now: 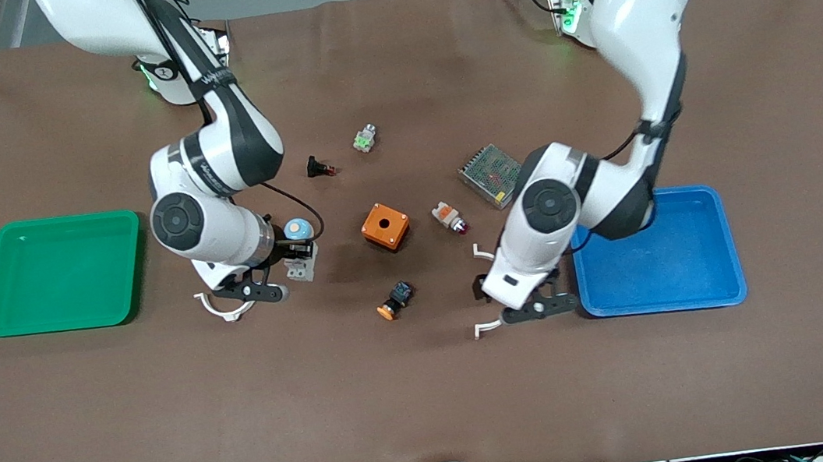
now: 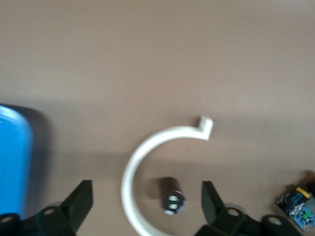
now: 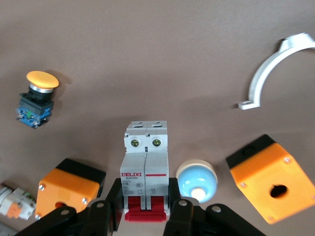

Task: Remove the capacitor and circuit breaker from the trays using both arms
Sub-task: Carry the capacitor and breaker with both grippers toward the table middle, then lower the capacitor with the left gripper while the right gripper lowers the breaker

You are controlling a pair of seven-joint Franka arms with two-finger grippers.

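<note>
The breaker (image 3: 145, 162), a light grey block with red levers, sits between my right gripper's (image 3: 144, 206) black fingers, which press its two sides. In the front view the breaker (image 1: 303, 265) is held above the table in the right gripper (image 1: 289, 271). The capacitor (image 2: 172, 196), a tiny black cylinder with a pale top, stands on the table between my left gripper's (image 2: 146, 206) wide-open fingers, touching neither. A white curved clip (image 2: 135, 172) arcs round it. In the front view the left gripper (image 1: 499, 292) hangs over the capacitor (image 1: 479, 286), next to the blue tray (image 1: 664, 303).
A green tray (image 1: 50, 225) lies at the right arm's end. An orange box (image 1: 385, 226), an orange-capped button (image 1: 395, 301), a white-and-orange part (image 1: 451, 218), a meshed metal unit (image 1: 489, 173) and a black red-tipped part (image 1: 320, 168) lie mid-table. A blue dome (image 3: 197, 179), a second orange box (image 3: 270, 179) and another white clip (image 1: 221, 308) crowd the breaker.
</note>
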